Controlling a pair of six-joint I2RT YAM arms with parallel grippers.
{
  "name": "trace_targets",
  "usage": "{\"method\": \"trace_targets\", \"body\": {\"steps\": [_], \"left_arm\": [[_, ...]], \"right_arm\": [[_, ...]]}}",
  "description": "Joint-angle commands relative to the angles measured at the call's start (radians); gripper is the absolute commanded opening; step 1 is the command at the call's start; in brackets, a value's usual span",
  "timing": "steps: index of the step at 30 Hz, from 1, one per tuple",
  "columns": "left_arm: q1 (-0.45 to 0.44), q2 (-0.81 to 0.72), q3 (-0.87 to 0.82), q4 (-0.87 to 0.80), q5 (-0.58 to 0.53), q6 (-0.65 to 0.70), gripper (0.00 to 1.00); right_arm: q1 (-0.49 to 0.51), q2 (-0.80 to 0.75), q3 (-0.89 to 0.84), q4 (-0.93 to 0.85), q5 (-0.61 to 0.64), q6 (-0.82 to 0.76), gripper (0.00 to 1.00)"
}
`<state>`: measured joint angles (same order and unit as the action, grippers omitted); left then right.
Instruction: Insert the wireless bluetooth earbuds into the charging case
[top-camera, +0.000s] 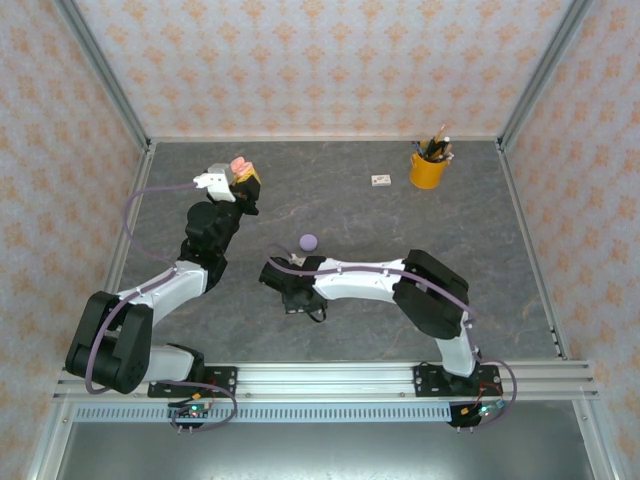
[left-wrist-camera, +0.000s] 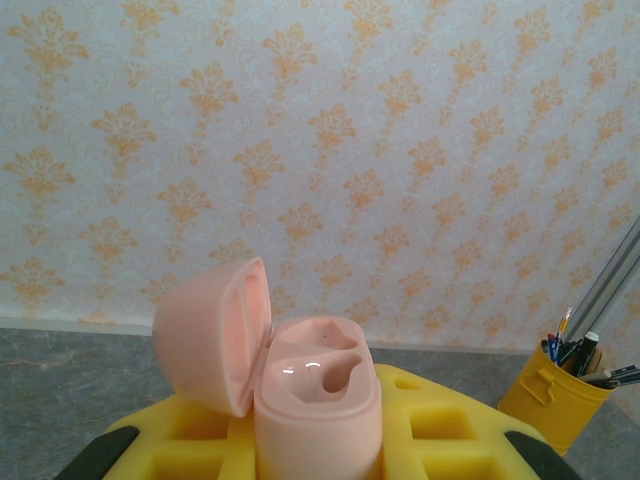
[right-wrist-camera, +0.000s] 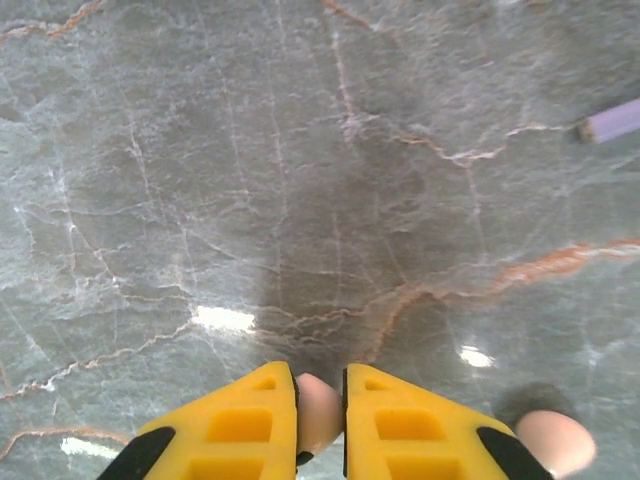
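Note:
My left gripper (top-camera: 240, 175) is raised at the back left and shut on the pale pink charging case (left-wrist-camera: 318, 385). The case stands upright between the yellow fingers (left-wrist-camera: 440, 430), its lid (left-wrist-camera: 215, 335) swung open to the left and both wells bare. At mid-table my right gripper (right-wrist-camera: 320, 378) is down at the surface, partly open around a pale pink earbud (right-wrist-camera: 319, 415). A second pink earbud (right-wrist-camera: 555, 440) lies on the table just right of its fingers. A round lilac case (top-camera: 308, 241) lies beyond the right gripper (top-camera: 284, 268), its edge (right-wrist-camera: 612, 120) at the upper right of the right wrist view.
A yellow pen cup (top-camera: 428, 165) stands at the back right, also in the left wrist view (left-wrist-camera: 555, 395). A small flat box (top-camera: 380, 181) lies left of it. Patterned walls and metal posts (top-camera: 530, 75) close in the grey marble table (top-camera: 480, 250).

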<state>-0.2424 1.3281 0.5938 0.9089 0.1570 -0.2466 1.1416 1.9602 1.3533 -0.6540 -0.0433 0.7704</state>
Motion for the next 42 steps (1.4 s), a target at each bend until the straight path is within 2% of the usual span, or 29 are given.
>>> {"method": "trace_targets", "body": {"steps": [1, 12, 26, 34, 38, 42], "left_arm": [[-0.008, -0.032, -0.005, 0.026, 0.02, -0.007, 0.0], [-0.038, -0.049, -0.019, 0.005, 0.034, 0.02, 0.0], [-0.072, -0.024, -0.012, 0.006, -0.014, 0.03, 0.0], [-0.074, -0.029, -0.009, -0.001, -0.023, 0.036, 0.0], [-0.074, -0.032, -0.009, -0.002, -0.025, 0.038, 0.0], [-0.073, -0.032, -0.009, 0.0, -0.024, 0.036, 0.0]], "right_arm": [[-0.015, -0.078, -0.032, 0.005, 0.067, -0.027, 0.14], [-0.096, -0.214, -0.121, 0.04, 0.09, -0.111, 0.14], [-0.093, -0.104, -0.107, 0.098, -0.089, -0.211, 0.11], [-0.077, -0.028, -0.061, 0.08, -0.118, -0.235, 0.12], [-0.073, -0.001, -0.038, 0.065, -0.12, -0.237, 0.16], [-0.069, -0.002, -0.02, 0.047, -0.108, -0.232, 0.26]]}}
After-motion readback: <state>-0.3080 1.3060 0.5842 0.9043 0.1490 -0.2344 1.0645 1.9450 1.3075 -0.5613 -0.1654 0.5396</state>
